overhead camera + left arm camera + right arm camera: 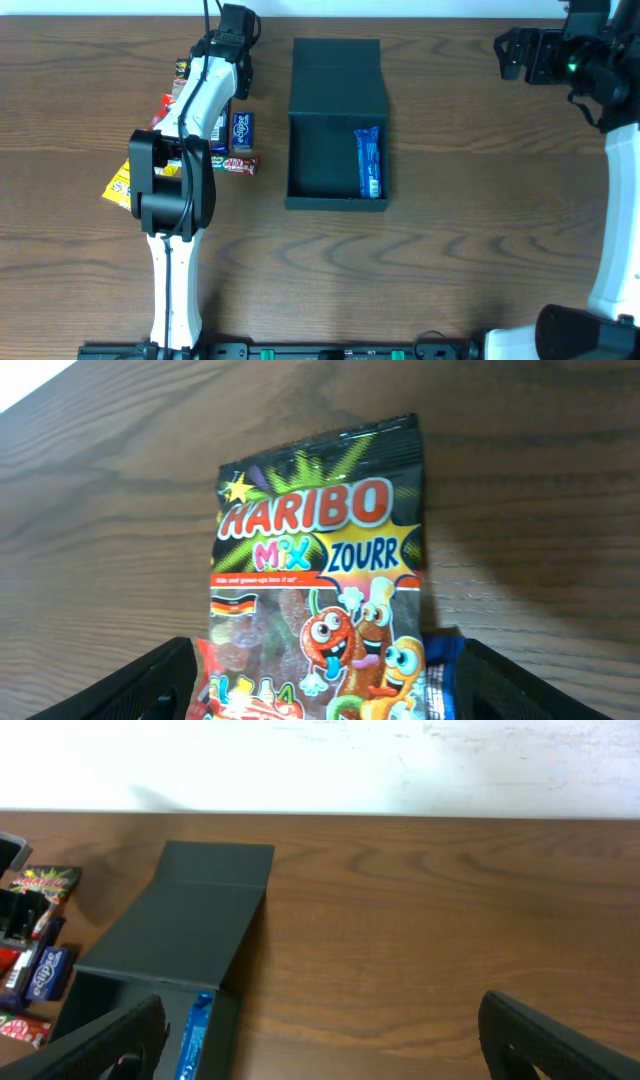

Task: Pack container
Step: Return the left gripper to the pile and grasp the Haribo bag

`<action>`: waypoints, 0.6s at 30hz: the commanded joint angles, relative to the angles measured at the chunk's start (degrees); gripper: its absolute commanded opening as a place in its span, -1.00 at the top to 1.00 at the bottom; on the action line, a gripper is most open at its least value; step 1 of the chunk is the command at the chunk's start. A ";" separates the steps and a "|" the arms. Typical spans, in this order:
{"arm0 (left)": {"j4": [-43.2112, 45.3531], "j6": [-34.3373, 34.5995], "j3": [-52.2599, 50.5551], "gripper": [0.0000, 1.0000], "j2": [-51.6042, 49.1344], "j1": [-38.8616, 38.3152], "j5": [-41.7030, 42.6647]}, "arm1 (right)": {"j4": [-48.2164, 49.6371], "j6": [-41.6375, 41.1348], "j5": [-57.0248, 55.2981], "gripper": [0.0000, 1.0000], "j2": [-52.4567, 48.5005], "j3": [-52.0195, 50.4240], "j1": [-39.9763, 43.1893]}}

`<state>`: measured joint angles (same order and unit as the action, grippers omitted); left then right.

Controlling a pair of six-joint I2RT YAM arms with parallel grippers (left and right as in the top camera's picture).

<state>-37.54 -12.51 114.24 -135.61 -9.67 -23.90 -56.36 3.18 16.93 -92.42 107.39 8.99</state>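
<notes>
The container [322,150], a dark box, sits mid-table with its flap lid [337,70] folded back to the far side. A blue packet [369,163] lies inside along its right wall. My left arm reaches over a pile of snacks left of the box. In the left wrist view my left gripper [325,685] is open, its fingers on either side of the near end of a Haribo bag [320,560] lying flat on the wood. My right gripper [320,1050] hangs open and empty over bare wood at the far right, beside the container [170,935].
Around the left arm lie a blue packet [241,125], a red bar [238,164], a red packet [165,106] and a yellow packet [118,186]. The Haribo bag [181,68] mostly hides under the arm. The table's far edge [400,815] meets a white wall.
</notes>
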 commanded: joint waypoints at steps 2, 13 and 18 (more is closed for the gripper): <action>-0.55 -0.76 0.61 -0.67 -2.34 -0.09 -2.01 | -0.22 0.09 -0.02 -0.98 -0.52 -0.28 0.24; 0.66 1.42 0.61 -0.69 -2.97 1.36 0.07 | -0.17 0.09 -0.02 -0.98 -0.52 -0.61 0.24; 1.57 1.62 0.61 -0.68 -2.97 2.93 3.30 | 0.09 0.09 -0.02 -0.99 -0.55 -1.79 0.24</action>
<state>-36.23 -11.81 114.24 -137.69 -7.99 -22.74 -56.31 3.18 16.93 -92.42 106.61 8.99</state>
